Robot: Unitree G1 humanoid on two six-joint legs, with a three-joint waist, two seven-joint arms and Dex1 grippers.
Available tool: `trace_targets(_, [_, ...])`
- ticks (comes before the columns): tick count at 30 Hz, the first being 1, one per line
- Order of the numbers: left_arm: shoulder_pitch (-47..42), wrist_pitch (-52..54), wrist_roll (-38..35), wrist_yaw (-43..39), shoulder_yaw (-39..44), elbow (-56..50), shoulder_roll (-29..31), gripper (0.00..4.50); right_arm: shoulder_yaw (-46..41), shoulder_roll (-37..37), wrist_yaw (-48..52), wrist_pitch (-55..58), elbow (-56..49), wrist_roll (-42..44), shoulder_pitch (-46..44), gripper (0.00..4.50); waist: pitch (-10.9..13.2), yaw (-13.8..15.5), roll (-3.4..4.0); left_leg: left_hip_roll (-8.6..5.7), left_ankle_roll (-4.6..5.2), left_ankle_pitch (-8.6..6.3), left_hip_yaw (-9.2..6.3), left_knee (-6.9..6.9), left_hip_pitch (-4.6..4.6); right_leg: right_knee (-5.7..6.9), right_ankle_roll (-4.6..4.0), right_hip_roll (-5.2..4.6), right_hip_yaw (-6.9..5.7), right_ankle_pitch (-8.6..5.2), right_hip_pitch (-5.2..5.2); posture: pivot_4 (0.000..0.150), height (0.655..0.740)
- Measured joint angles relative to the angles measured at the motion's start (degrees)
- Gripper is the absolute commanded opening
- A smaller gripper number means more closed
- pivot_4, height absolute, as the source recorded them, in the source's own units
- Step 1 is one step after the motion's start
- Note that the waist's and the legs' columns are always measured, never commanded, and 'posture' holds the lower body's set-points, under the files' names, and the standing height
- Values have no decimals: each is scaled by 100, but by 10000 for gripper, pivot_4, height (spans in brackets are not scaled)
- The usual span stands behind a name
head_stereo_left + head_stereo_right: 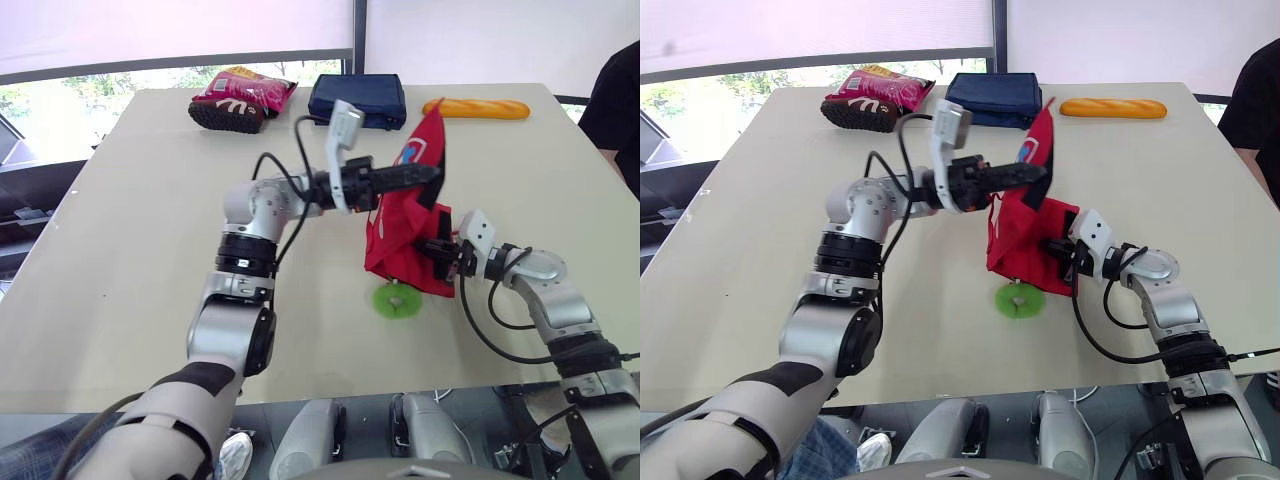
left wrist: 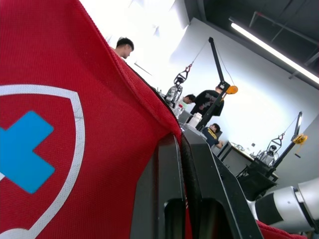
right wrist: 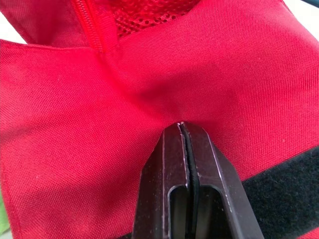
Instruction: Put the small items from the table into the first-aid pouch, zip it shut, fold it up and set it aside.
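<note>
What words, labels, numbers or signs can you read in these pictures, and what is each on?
No readable words or numbers anywhere.
On the red first-aid pouch: a sign only, blue cross in a white shield outline.
On the pink snack packet: print too blurred to read.

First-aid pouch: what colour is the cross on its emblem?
Blue cross, white outline, on the red pouch; best in left wrist view.
</note>
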Motion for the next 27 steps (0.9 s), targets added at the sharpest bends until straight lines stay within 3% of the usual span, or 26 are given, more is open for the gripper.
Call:
trace_targets(9, [156,-580,800,312,-566,407,-154,0,-18,21,-205,39,-228,-46,181,348,-3,7,6,-1,-1,0,1,-3,3,1,-1,-1,3,0,0,1500,7395])
trace_targets(18, [207,-660,820,311,-552,586,-199,0,-263,171,-427,220,-584,215,532,348,-3,46,6,-2,-1,0,0,-3,1,0,-1,-3,3,0,0,1500,7395])
trace_targets(27, [238,-728,839,316,-549,696,-335,0,-792,-48,-521,871,-1884,885,1177,348,1,134,13,-1,0,0,0,-6,-5,0,-1,-1,2,0,-6,1500,7395])
